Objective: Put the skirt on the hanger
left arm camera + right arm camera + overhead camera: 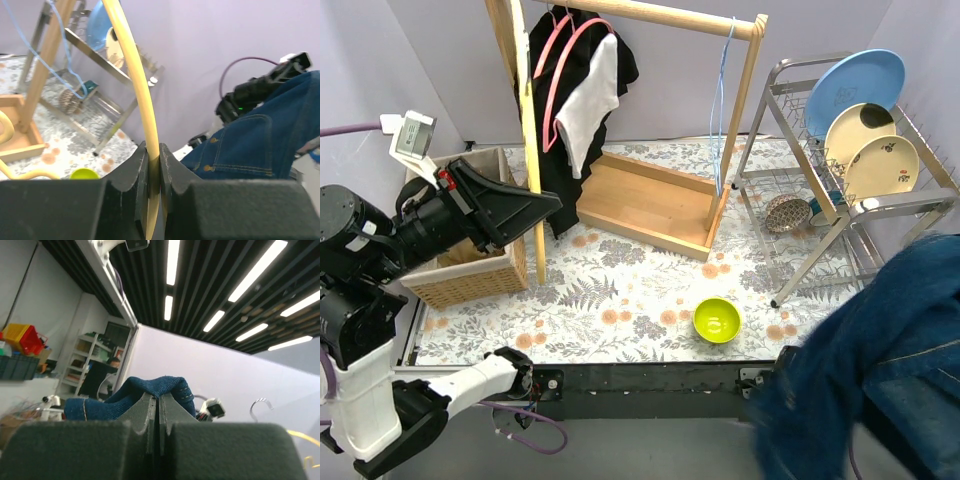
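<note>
On the left side, the left pincer (pixel 154 150) is clamped tight on the yellow hanger (pixel 134 75), w/ only a thin rod between the pads and no gap showing. Risk no. 1: the rod could pivot or slide in that one narrow hold once denim weight lands on it. From above, the hanger stands close by a post of the wooden rack (pixel 650 14), so a careless swing could snag there or on the wicker basket (pixel 470 270) beside it.

Mid-bench (pixel 620 290), the green bowl (pixel 717 320) sits near the front edge — probably under the path the cloth must take, so a low drape could sweep it off.

On the right, the right pincer (pixel 159 402) is closed on a small fold of the skirt (pixel 150 387), which hangs bunched at the right front, well apart from the hanger. Risk no. 2: so little cloth is pinched that a tug vs. the hanger could pull it free. The dish rack (pixel 840 200) stands just behind — swinging denim might catch it.
</note>
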